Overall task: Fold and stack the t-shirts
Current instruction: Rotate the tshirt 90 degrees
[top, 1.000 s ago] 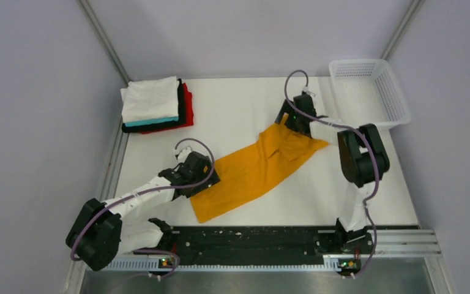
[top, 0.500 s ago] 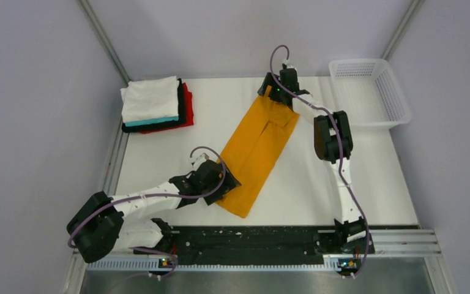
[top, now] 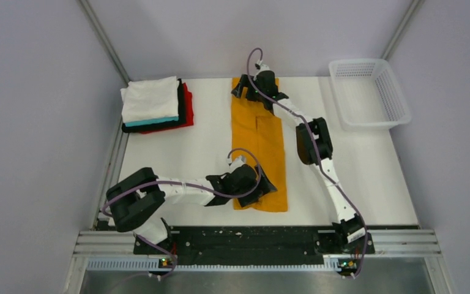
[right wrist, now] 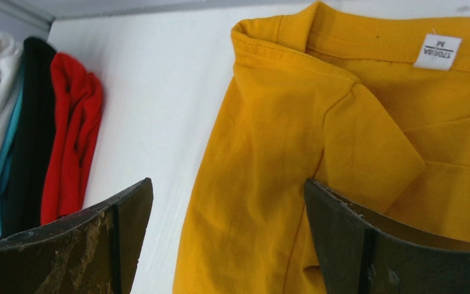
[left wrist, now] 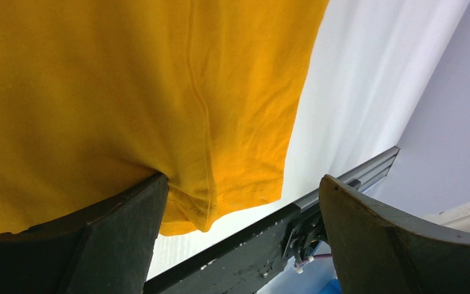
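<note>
Orange-yellow shirt point(top: 254, 147): matt knit cloth. Basket point(top: 399, 101): white plastic mesh. Table point(top: 208, 141): matt white.

The white bench point(top: 202, 147) holds three things. A yellow shirt point(top: 258, 138) lies flat in the middle, folded long. A pile of folded shirts point(top: 153, 104) sits at 10 o'clock. A white basket point(top: 370, 92) sits at 2 o'clock.

The left arm point(top: 186, 190) and the right arm point(top: 311, 139) are slim white links joined by bulky black housings, a thin purple-grey cable point(top: 245, 150) looping along each. Both bases bolt to a black rail point(top: 251, 239), small lights point(top: 166, 262) glowing just below it. The jaws are dark grey wedges, the right pair scuffed.
</note>
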Tool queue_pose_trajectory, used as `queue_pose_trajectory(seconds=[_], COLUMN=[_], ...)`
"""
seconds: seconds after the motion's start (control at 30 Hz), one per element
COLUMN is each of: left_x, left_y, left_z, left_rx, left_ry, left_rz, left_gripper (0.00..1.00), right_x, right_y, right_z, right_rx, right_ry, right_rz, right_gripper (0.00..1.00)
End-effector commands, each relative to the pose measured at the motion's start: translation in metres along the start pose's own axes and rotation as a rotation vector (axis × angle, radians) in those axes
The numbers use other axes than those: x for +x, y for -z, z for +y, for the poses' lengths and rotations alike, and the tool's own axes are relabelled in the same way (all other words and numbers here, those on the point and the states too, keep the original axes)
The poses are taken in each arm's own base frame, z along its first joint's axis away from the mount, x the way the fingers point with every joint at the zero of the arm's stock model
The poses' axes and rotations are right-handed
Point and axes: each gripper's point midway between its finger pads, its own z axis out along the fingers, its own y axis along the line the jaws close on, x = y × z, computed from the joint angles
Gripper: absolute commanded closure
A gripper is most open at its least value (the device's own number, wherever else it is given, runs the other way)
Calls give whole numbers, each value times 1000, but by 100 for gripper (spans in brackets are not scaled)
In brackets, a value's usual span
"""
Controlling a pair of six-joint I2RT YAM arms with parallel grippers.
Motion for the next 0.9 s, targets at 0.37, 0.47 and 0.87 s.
queue_pose_trajectory(seconds=[0.37, 0.47, 0.87], left_x=[0, 6, -33], left_y=[66, 95, 130], left_z=[-37, -57, 54], left_rx=[12, 71, -133], left_ry=[-392, -529, -546], left_rz=[-187, -234, -304], left_gripper=[1, 1, 1], right_x=[-132, -170, 75], right_y=[77, 134, 351], right_z=[103, 135, 35], right_rx=[46, 39, 355], right_ry=[241, 320, 83], right_rz=[-222, -254, 70], right_gripper=[1, 1, 7])
